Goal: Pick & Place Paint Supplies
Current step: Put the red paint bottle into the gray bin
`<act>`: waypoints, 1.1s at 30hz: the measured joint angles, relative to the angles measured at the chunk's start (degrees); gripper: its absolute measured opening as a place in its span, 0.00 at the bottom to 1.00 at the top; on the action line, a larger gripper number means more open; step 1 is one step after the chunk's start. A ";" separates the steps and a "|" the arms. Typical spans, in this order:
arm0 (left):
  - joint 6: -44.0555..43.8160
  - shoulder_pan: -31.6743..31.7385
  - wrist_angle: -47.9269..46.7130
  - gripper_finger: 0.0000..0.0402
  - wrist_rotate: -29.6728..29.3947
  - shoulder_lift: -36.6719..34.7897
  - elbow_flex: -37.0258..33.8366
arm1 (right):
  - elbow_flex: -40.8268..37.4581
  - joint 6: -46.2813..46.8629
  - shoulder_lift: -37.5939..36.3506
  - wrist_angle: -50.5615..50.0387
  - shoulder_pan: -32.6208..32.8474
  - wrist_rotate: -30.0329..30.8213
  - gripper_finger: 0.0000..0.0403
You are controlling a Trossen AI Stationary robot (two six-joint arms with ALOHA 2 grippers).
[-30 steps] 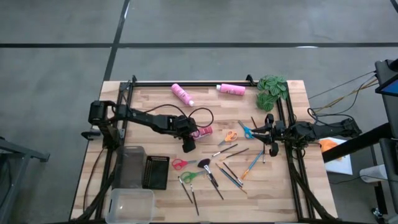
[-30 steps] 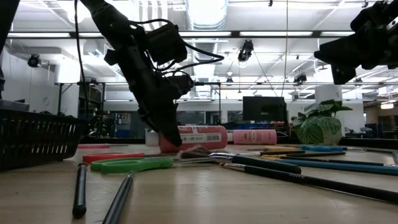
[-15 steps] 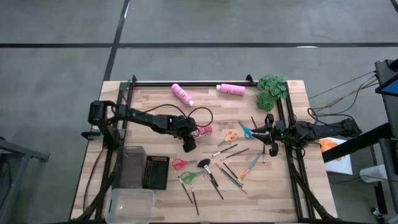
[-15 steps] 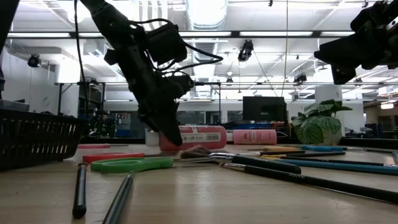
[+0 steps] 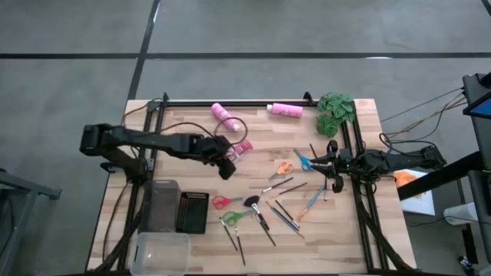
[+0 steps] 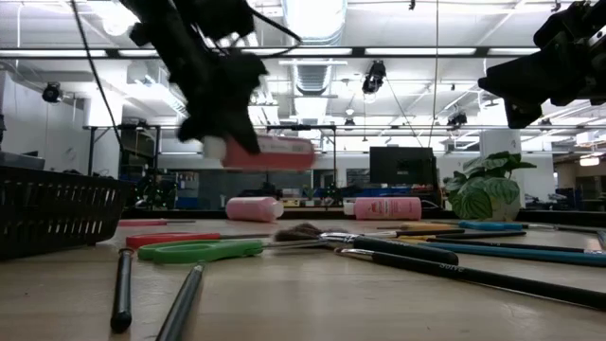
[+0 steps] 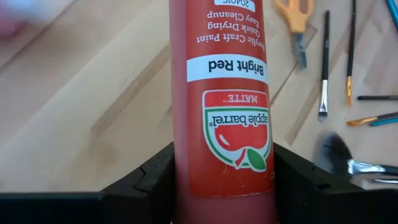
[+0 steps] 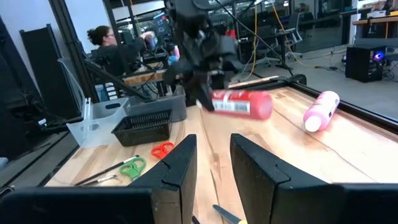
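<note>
The red cylindrical paint bottle (image 6: 270, 152) has left the wooden tabletop (image 5: 184, 130), clamped in the left end effector (image 5: 227, 159), so its transfer has likely begun.

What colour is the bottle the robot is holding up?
Red, with a white label band; the paint bottle shows best in the left wrist view.

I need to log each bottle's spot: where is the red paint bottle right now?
The red paint bottle is clamped in the left claw, lifted clear of the table, left of centre in the high view, just in front of a pink bottle.
</note>
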 joint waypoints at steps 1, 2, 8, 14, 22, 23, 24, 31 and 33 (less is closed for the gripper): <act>-2.18 -0.42 -1.89 0.49 -0.56 -1.75 0.00 | 0.01 0.00 0.01 0.03 -0.01 0.01 0.24; -4.28 -0.96 -3.59 0.49 -1.10 -3.25 0.00 | 0.00 0.00 -0.05 -0.01 0.01 -0.01 0.24; -16.12 -6.04 -14.33 0.49 -6.16 -12.67 0.03 | 0.02 0.00 -0.03 0.01 -0.01 0.01 0.24; -34.40 -14.76 -25.46 0.49 -12.50 -17.86 0.04 | 0.01 0.00 -0.03 0.01 -0.01 0.01 0.24; -60.56 -25.96 -35.50 0.49 -13.45 -18.33 0.04 | 0.01 0.00 -0.03 0.01 -0.01 0.01 0.24; -63.09 -27.07 -36.13 0.49 -13.44 -18.33 0.04 | 0.00 0.00 -0.01 0.01 -0.01 0.01 0.24; -65.34 -28.21 -36.86 0.49 -13.44 -18.33 0.06 | 0.01 0.00 -0.01 0.01 -0.01 0.01 0.24; -81.58 -36.68 -46.12 0.48 -12.81 -17.53 4.45 | 0.01 0.00 -0.01 0.01 -0.01 0.01 0.24; -86.07 -39.18 -48.93 0.48 -12.64 -16.87 6.26 | 0.00 0.00 -0.03 0.01 0.01 0.01 0.24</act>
